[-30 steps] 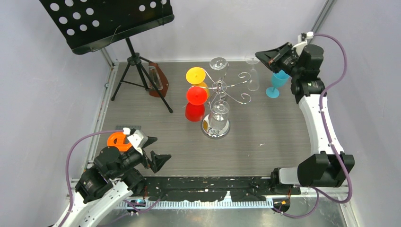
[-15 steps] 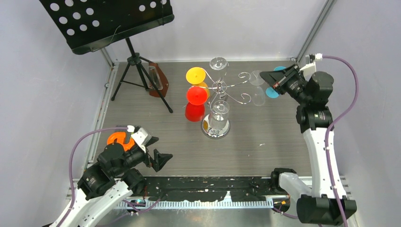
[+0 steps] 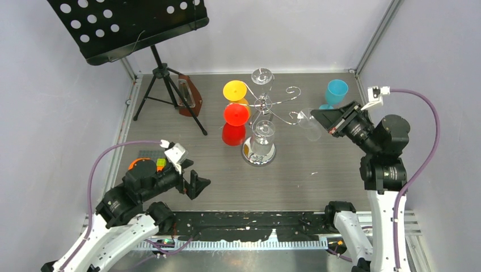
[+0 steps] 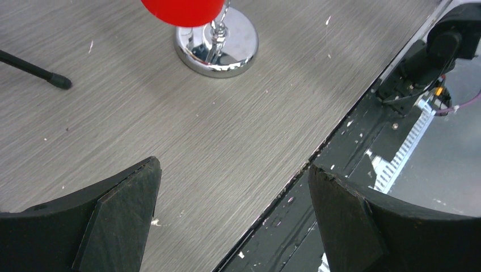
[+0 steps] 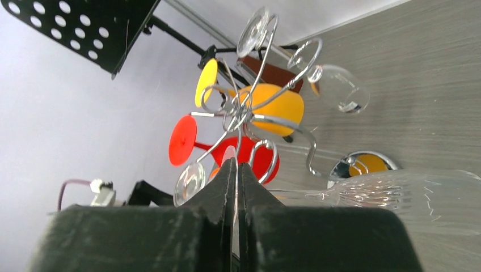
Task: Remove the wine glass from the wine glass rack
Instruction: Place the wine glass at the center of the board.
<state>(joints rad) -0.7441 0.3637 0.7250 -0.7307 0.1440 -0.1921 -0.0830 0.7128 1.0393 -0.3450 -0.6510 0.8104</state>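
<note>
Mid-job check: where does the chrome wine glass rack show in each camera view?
Top external: the wine glass rack at table centre.
Left wrist: only its round base, top edge, centre-left.
Right wrist: its scroll arms, upper centre; base right of centre.
Shared landmark: the red glass hanging on the rack.

Pale lilac walls, grey woodgrain table

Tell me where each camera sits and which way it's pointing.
Top external: above and behind the arms, looking down at the table; both arms show.
Left wrist: on the left arm, facing down at the wine glass rack's base; open left hand frames it.
Right wrist: faces the rack past the shut right hand gripping the wine glass.
Shared: the rack appears in all.
</note>
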